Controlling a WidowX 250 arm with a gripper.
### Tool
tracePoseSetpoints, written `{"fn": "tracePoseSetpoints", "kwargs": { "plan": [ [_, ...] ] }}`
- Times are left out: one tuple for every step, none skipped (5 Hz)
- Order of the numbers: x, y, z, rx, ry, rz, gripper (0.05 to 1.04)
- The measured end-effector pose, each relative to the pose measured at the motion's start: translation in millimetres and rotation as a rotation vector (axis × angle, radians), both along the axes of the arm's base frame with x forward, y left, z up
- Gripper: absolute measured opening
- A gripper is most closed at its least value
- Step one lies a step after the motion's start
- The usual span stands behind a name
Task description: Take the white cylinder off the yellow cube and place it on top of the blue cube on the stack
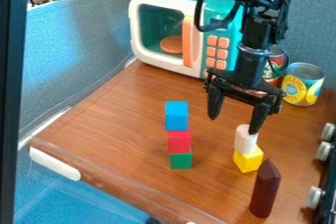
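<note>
Fingers (260, 117) of the black gripper (234, 122) hang spread apart right of centre in the frame, pinching nothing, and one tip looks so near the top of the white cylinder (246, 140) that a small sideways or downward shift could knock it off the yellow block (248, 160) beneath. That pair sits at lower right, near the dark red pointed post (265, 191), which looks slim enough to tip if struck. Left of them, the blue block (177, 116), red block (179, 142) and green block (181, 161) form a narrow column that a low leftward swing could topple.
</note>
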State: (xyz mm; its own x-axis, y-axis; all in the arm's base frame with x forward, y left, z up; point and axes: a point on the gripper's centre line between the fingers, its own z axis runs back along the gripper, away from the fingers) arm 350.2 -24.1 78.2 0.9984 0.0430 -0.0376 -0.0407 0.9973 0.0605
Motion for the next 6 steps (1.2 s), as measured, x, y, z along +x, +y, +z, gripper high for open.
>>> {"fn": "tracePoseSetpoints", "kwargs": {
  "plan": [
    [-1,-5,6.6,-0.009,-0.023,0.004,1.001],
    [3,-11,4.3,-0.045,-0.027,-0.027,1.001],
    [5,-19,-6.0,-0.092,-0.015,-0.052,1.001],
    [9,-23,-21.3,-0.113,0.017,-0.059,1.001],
    [8,-20,-26.4,-0.092,0.065,-0.048,1.001],
    [8,-18,-27.9,-0.080,0.083,-0.030,0.951]
  ]
}}
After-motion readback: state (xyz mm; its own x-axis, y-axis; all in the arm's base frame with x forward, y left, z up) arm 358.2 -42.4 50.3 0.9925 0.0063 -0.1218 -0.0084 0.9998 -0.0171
